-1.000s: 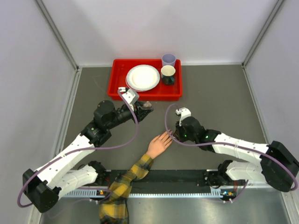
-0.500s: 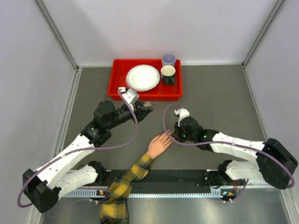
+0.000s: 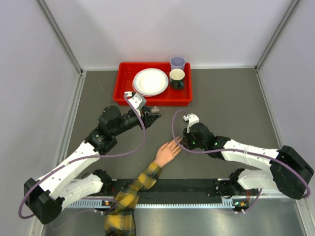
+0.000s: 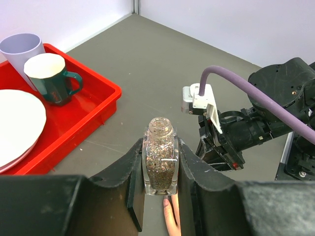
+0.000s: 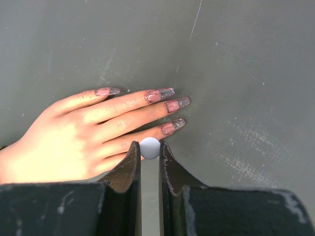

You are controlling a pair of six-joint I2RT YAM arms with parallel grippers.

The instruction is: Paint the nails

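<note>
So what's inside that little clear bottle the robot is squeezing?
The small clear glass bottle in the left gripper is packed with sparkly glitter. The black fingers hide its sides.

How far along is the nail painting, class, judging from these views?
Done: four nails show a pink, glittery coat. In hand: the left tool clamps the uncapped bottle upright; the right tool pinches a white ball, probably the brush's top, over the lowest finger of the hand. Left: that finger's nail is hidden behind the tool, so its state is unknown, and the bottle needs capping.
</note>
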